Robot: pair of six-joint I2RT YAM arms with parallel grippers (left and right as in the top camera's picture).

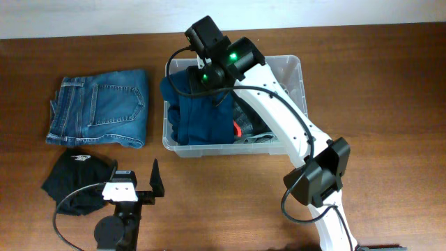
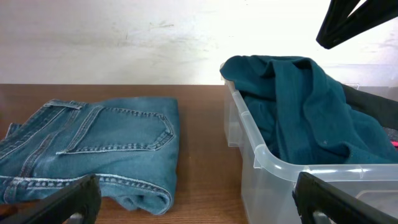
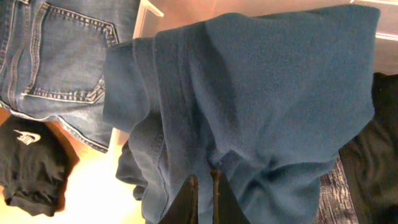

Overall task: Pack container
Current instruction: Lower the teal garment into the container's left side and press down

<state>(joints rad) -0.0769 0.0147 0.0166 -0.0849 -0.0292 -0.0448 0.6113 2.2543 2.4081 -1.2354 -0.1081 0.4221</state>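
Observation:
The container [image 1: 296,73], a clear plastic tub, stands at the table's middle with a teal sweater [image 1: 198,115] heaped in its left half. My right gripper [image 3: 203,180] is shut on nothing above that teal sweater [image 3: 261,93], reaching down over the tub's far left corner [image 1: 209,75]. Part of the sweater hangs over the tub's left rim. My left gripper [image 1: 134,171] stands open near the front left of the table, fingers wide, nothing between them [image 2: 199,199]. In its view the container wall [image 2: 267,168] is to the right and the teal sweater [image 2: 298,106] is piled above the rim.
Folded blue jeans [image 1: 101,108] lie left of the tub, also seen as jeans [image 2: 93,143]. A black garment [image 1: 77,178] with a white logo lies front left beside my left gripper. Dark clothes with a red spot [image 1: 247,125] fill the tub's right half.

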